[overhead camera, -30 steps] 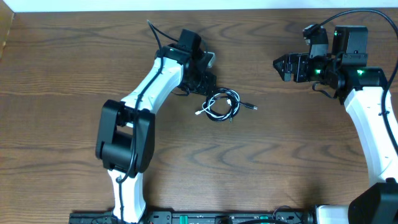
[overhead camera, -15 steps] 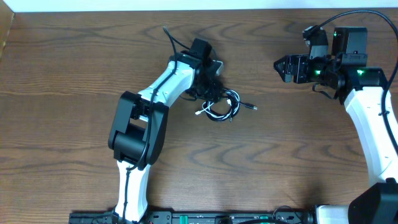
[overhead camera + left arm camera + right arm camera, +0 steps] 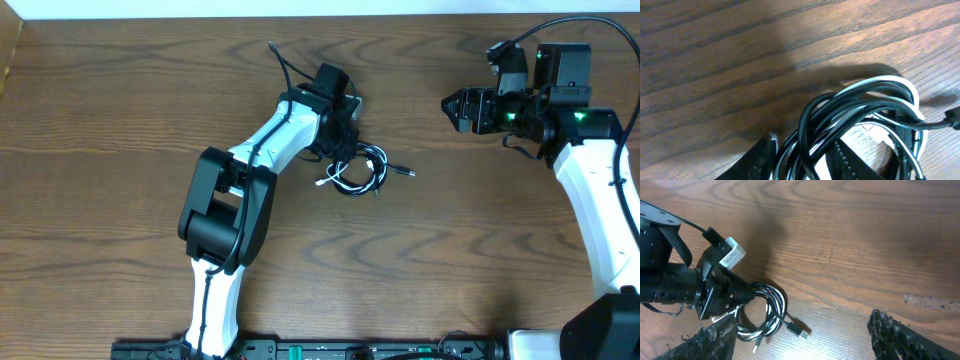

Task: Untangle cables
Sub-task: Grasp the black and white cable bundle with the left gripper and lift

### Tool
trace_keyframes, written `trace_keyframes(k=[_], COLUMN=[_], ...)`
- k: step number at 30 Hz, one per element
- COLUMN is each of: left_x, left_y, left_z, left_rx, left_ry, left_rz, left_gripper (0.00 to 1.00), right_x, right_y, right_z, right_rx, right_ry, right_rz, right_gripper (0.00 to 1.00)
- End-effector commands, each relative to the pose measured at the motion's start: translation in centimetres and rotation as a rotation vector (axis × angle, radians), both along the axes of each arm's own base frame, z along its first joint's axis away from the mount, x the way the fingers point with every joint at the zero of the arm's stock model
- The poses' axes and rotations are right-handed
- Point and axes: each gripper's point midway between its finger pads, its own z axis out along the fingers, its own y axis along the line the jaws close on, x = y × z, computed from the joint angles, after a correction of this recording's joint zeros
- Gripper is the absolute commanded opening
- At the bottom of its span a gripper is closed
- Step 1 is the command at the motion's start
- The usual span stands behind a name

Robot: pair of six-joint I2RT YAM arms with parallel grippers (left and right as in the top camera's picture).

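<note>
Now the left gripper [image 3: 343, 143] sits on the 10 o'clock edge of the coiled black and white cables [image 3: 360, 170], near the middle of the table [image 3: 120, 120]. Its fingers [image 3: 759, 161] straddle several strands, but I cannot tell whether they pinch. At 2 o'clock, well apart, the right gripper [image 3: 452, 108] gapes wide, empty.

The looped black and white cables [image 3: 358, 168] lie at the middle of the brown wooden tabletop [image 3: 120, 120]. The left gripper [image 3: 345, 151] is at their rear-left edge, its fingers [image 3: 759, 161] straddling several strands. The right gripper [image 3: 453, 108] stands well apart to the right, its fingers spread.
</note>
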Motion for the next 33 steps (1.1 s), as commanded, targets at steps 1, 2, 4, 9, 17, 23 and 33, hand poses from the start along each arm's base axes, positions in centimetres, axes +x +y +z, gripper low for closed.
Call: trace_keyframes(k=[1, 2, 4, 9, 17, 23, 33], left_x=[-0.2, -0.2, -0.1, 0.4, 1.9, 3.6, 4.0], left_y=[0.4, 0.4, 0.6, 0.6, 3.4, 5.1, 6.1], left_z=[-0.6, -0.6, -0.7, -0.9, -0.5, 4.4, 16.6], left_rx=[0.032, 0.034, 0.054, 0.113, 0.241, 0.182, -0.1], left_ry=[0.007, 0.005, 0.0, -0.039, -0.093, -0.174, -0.289], left_rz=[0.026, 0.025, 0.041, 0.083, 0.392, 0.597, 0.883], left_gripper=[0.36, 0.36, 0.36, 0.36, 0.07, 0.07, 0.07], right_x=[0.2, 0.2, 0.2, 0.0, -0.1, 0.0, 0.7], right_y=[-0.1, -0.1, -0.1, -0.1, -0.1, 0.2, 3.1], right_z=[0.5, 0.4, 0.4, 0.2, 0.1, 0.3, 1.5], right_rx=[0.0, 0.0, 0.0, -0.001, 0.0, 0.016, 0.095], right_ry=[-0.008, -0.007, -0.005, 0.007, 0.013, 0.012, -0.007], right_rz=[-0.007, -0.007, -0.007, -0.007, -0.007, -0.019, -0.036], right_gripper=[0.8, 0.8, 0.8, 0.8, 0.8, 0.8, 0.79])
